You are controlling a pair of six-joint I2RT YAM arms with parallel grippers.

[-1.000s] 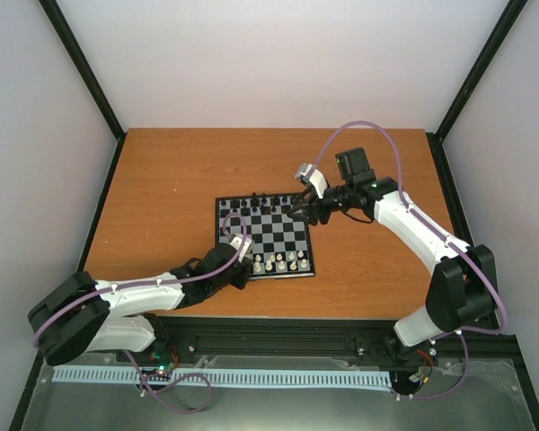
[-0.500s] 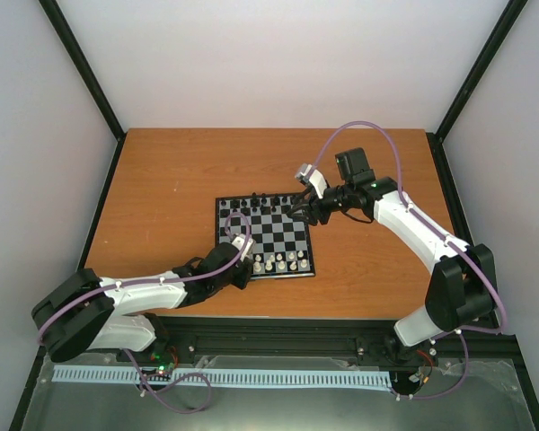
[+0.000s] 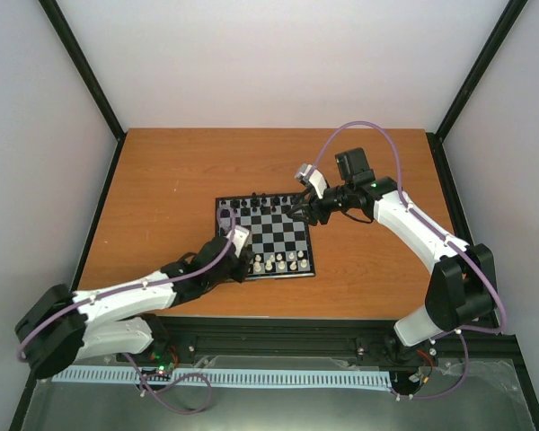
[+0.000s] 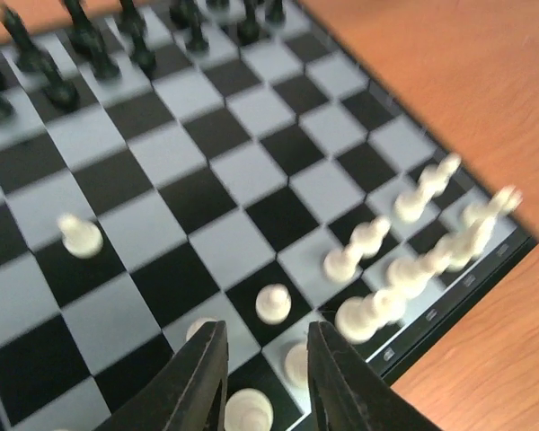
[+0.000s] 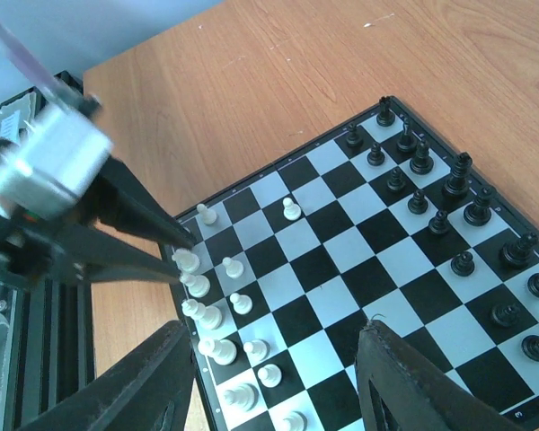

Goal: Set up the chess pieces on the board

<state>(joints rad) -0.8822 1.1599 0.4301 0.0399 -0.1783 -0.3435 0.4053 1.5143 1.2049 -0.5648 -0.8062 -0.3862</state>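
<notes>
Both grippers are apart: left gripper (image 4: pixel 268 337) low over white pieces (image 4: pixel 271 303) at the bottom, right gripper (image 5: pixel 271 334) empty. Marks (image 4: pixel 431 314) on the board (image 4: pixel 278 148) edge too blurry.

Nothing written can be read in any view: no word, number, brand or sign. The nearest thing to writing is a row of small pale marks (image 4: pixel 470 280) along the black rim of the board (image 4: pixel 409 339), seen from the left wrist. They are too blurred to tell whether they are letters or digits. From overhead and from the right wrist, that rim is too small to show anything legible.
</notes>
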